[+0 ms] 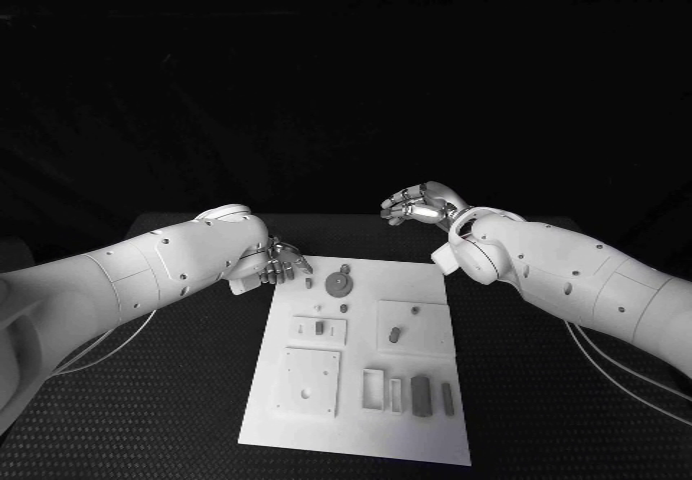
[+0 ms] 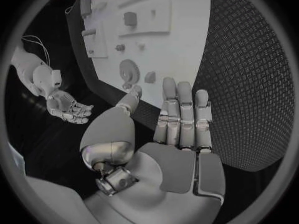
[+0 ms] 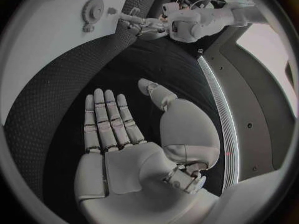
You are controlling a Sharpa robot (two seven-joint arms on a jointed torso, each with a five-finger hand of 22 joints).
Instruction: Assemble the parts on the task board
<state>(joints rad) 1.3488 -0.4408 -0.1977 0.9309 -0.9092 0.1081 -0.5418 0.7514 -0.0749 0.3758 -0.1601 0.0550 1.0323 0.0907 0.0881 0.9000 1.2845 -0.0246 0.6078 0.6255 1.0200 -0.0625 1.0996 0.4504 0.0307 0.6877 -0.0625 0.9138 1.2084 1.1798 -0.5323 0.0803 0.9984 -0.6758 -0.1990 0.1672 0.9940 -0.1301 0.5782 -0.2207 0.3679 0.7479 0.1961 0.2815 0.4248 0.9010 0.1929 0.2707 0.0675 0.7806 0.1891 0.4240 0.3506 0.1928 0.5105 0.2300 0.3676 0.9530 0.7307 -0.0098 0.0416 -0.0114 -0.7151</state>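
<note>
The white task board [image 1: 368, 420] lies in the middle of the black table. On it are a grey gear [image 1: 338, 284], small pegs, and rectangular blocks [image 1: 420, 395] near its front. My left hand [image 1: 274, 264] hovers at the board's far left corner, fingers partly closed, holding nothing. In the left wrist view its fingers [image 2: 182, 115] reach toward the board's edge near the gear [image 2: 128, 72]. My right hand [image 1: 421, 205] is raised beyond the board's far right corner, fingers loosely spread and empty. The right wrist view shows its flat palm [image 3: 134, 157] over the mat.
White raised plates [image 1: 310, 381] with holes sit on the board's left side. Cables trail from both arms onto the black mat [image 1: 173, 400]. The table's rear edge [image 3: 215, 94] runs behind my right hand.
</note>
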